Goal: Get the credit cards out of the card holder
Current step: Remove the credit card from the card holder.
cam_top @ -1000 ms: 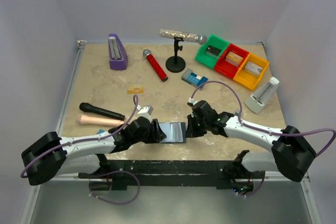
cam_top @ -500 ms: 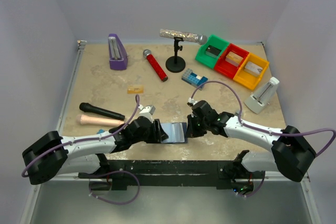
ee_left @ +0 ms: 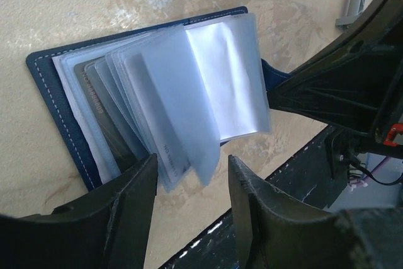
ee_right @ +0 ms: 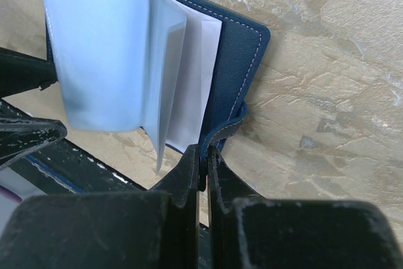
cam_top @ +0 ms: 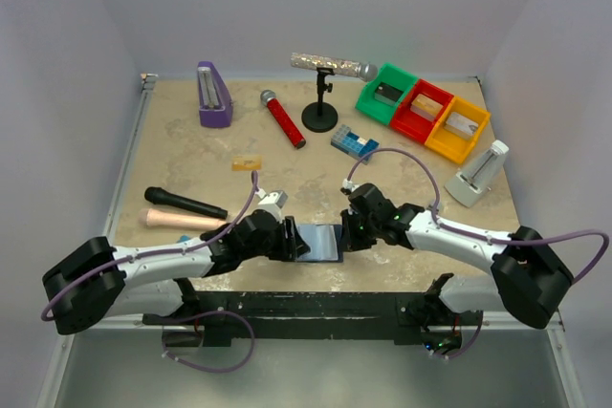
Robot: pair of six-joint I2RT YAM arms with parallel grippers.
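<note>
A purple metronome [cam_top: 213, 95] stands upper left, with a red microphone [cam_top: 283, 118] beside it. A glittery silver microphone [cam_top: 333, 67] rests on a black stand [cam_top: 319, 114]. Green [cam_top: 386, 93], red [cam_top: 421, 110] and yellow [cam_top: 457, 129] bins line the upper right. A black microphone [cam_top: 186, 204] lies at left.

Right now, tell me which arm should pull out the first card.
Left: the left gripper is open, fingers either side of the fanned sleeves where credit cards show. The right gripper is shut on the card holder by its tab, anchoring it.
</note>
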